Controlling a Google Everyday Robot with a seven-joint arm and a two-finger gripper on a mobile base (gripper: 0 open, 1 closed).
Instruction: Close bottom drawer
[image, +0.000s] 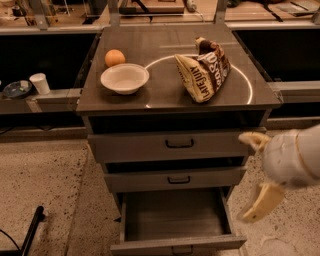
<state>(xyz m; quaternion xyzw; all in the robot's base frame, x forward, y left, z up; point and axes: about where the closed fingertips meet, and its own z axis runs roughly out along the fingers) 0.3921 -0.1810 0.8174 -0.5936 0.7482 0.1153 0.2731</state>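
The bottom drawer (176, 218) is the lowest of three grey drawers in the cabinet and stands pulled out, its shallow grey tray empty. Its flat front (150, 245) with a small black loop handle (182, 249) lies at the picture's lower edge. My gripper (246, 177) hangs to the right of the cabinet, level with the middle drawer (175, 179) and above the bottom drawer's right side. Its two yellowish fingers (262, 202) are spread wide apart and hold nothing. It touches no drawer.
On the cabinet top (150, 50) sit a white bowl (124, 78), an orange (115, 57) and a crumpled chip bag (203, 70). The top drawer (175, 145) is slightly pulled out. A white cup (39, 83) and a dish (16, 89) stand on a ledge at left. A black bar (31, 231) lies on the speckled floor.
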